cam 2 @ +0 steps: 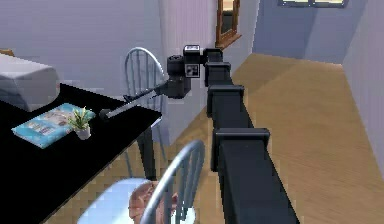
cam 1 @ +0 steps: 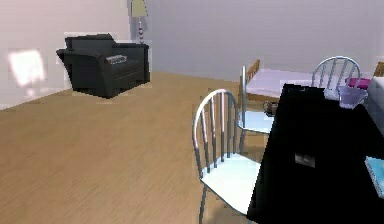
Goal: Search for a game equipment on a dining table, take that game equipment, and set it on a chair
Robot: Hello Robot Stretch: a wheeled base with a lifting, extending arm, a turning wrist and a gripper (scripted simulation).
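Looking down to six o'clock in the arm side view, I see the near chair (cam 2: 186, 165), with a curved back of thin white spindles and a pale, smooth seat. On this seat lies a brown thing (cam 2: 150, 205), round, with dark lines. I judge it may be the game equipment, perhaps a ball, lying where the task wants it, but through the spindles I cannot be sure.

My arm (cam 2: 245, 150), a dark square bar of boxy sections, rises toward twelve o'clock and reaches out toward the table (cam 2: 60, 165). The thin fingers of my gripper (cam 2: 105, 115) point to nine o'clock, before the table's flat black top. A plant (cam 2: 80, 122) in a small pale pot and a book (cam 2: 42, 126) with a blue-green cover lie just behind the fingertips, so I cannot tell whether the gripper holds anything.

Farther, at eleven o'clock, the far chair (cam 2: 143, 65) stands close to the table edge, probably for sitting to eat. At ten o'clock a grey box (cam 2: 22, 80) with rounded edges rests on the table.

In the forward view, a white chair (cam 1: 222, 130) stands at five o'clock beside the table. A dark padded armchair (cam 1: 103, 65) sits far off at ten o'clock, by the wall.
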